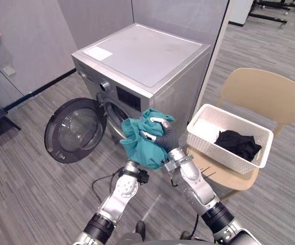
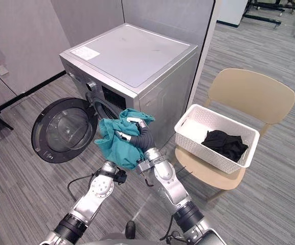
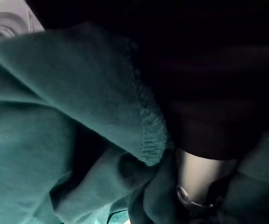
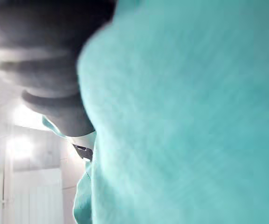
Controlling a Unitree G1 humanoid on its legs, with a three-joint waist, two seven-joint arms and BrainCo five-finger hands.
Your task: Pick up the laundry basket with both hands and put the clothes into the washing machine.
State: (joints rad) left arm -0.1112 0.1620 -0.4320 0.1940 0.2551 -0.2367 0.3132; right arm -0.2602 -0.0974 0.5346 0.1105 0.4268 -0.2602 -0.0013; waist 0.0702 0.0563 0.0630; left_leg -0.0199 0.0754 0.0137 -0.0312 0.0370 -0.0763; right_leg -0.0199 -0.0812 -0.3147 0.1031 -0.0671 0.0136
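Note:
A teal garment [image 1: 143, 140] hangs bunched in the air just in front of the washing machine's [image 1: 147, 51] open drum mouth [image 1: 117, 113]. My right hand [image 1: 163, 133] is on the garment's right side, its fingers [image 1: 157, 121] curled into the cloth. My left hand [image 3: 209, 93] is buried under the garment from below, with teal folds wrapped round it. The round glass door [image 1: 73, 130] is swung wide open to the left. The white laundry basket [image 1: 208, 140] sits on a chair to the right, with a black garment [image 1: 237, 144] inside.
The tan wooden chair [image 1: 265, 92] carrying the basket stands right of the machine. Grey partition walls run behind the machine and to the left. Wood-look floor lies in front of the door.

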